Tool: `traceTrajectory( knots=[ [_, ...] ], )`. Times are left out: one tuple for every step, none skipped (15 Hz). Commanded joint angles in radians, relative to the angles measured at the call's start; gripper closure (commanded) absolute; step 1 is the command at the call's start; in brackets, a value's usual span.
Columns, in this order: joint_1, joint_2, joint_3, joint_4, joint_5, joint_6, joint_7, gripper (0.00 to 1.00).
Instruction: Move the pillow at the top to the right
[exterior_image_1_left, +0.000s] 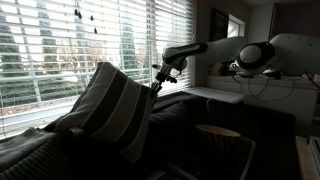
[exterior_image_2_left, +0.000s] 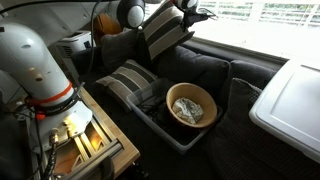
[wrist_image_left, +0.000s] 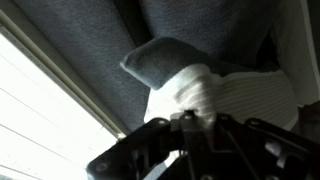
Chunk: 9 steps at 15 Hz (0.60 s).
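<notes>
Plump square fabric pillow (exterior_image_1_left: 110, 110) with broad dark and pale grey stripes, tilted over the dark upholstered sofa (exterior_image_1_left: 185, 118). The black gripper (exterior_image_1_left: 157, 81) clenches its pointed upper corner; the smooth white arm (exterior_image_1_left: 255, 52) extends rightward.

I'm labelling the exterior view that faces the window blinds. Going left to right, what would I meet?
striped pillow → end effector, at the pillow's upper corner → round basket
</notes>
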Motion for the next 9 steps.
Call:
traceTrajectory(
  knots=[
    [-0.041,-0.011,-0.041,0.025,-0.008,0.101,0.055,0.97],
    [-0.052,-0.013,-0.055,0.025,-0.013,0.124,0.068,0.97],
    [-0.062,-0.017,-0.07,0.024,-0.015,0.139,0.091,0.97],
    [-0.078,-0.024,-0.085,0.023,-0.016,0.138,0.115,0.97],
    [-0.092,-0.03,-0.1,0.022,-0.016,0.133,0.137,0.97],
    [-0.11,-0.037,-0.115,0.023,-0.015,0.125,0.16,0.97],
    [-0.127,-0.045,-0.13,0.021,-0.016,0.119,0.182,0.97],
    [-0.142,-0.051,-0.145,0.019,-0.016,0.115,0.2,0.97],
    [-0.158,-0.061,-0.162,0.014,-0.02,0.109,0.215,0.97]
  ],
)
